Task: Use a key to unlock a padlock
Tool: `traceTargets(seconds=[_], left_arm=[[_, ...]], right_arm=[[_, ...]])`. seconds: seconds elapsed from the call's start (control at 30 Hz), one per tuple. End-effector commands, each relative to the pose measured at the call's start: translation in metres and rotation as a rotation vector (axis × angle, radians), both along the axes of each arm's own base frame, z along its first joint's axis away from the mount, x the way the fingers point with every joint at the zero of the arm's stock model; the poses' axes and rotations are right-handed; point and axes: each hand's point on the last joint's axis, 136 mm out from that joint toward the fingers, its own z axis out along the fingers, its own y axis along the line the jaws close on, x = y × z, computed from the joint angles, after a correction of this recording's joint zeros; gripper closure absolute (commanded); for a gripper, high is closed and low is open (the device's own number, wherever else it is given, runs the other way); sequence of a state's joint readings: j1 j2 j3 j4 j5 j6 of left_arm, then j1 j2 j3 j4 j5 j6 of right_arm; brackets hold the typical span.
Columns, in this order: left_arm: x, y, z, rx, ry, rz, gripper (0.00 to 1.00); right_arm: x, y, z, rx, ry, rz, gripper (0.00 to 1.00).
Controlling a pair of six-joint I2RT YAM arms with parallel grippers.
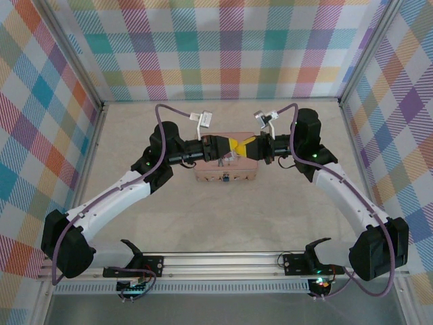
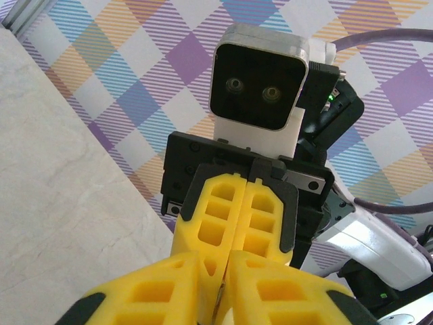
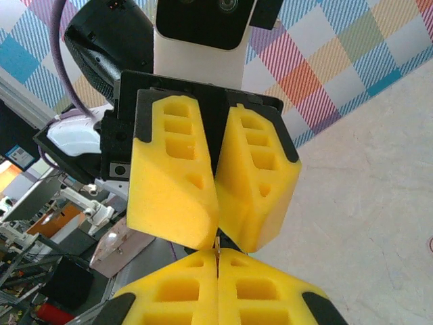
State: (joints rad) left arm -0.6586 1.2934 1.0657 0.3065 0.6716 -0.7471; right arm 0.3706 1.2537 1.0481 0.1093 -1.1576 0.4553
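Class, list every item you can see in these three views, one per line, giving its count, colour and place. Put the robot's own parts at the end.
tin: one, pink, mid-table, under the meeting pincers
clasp: one, bluish, tiny, at the tin's near side; too small to make out more
table: one, pale beige, bearing the tin
walls: three, pastel checked, around the table
rail: one, silvery, along the near edge
left arm and right arm: two, white and black, reaching from the rail to the centre
left pincer: one, yellow, shut, above the tin
right pincer: one, yellow, shut, tip to tip with the left pincer
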Motion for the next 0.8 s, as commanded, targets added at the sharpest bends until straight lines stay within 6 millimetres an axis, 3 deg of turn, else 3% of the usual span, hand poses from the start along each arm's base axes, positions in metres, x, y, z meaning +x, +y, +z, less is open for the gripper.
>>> traceTargets(seconds=[0.0, 0.33, 0.47, 0.67, 0.77], left_arm=[[-0.006, 0.004, 0.033, -0.064, -0.083, -0.018, 0.86], [-0.018, -0.004, 0.030, -0.042, -0.096, -0.082, 0.97], [-0.019, -0.004, 0.028, -0.034, -0.099, -0.081, 0.89], [-0.021, -0.003, 0.024, -0.026, -0.100, -0.083, 0.88], [-0.020, -0.003, 0.022, -0.019, -0.103, -0.077, 0.99]], right_arm=[[-0.011, 0.000, 0.003, 0.013, -0.036, 0.041, 0.95], [-0.003, 0.001, 0.003, 0.008, -0.027, 0.005, 0.95], [0.002, 0.002, 0.004, 0.013, -0.016, -0.017, 0.96], [0.007, 0.004, 0.007, 0.029, 0.004, -0.020, 0.96], [0.008, 0.005, 0.008, 0.034, 0.007, -0.018, 0.96]])
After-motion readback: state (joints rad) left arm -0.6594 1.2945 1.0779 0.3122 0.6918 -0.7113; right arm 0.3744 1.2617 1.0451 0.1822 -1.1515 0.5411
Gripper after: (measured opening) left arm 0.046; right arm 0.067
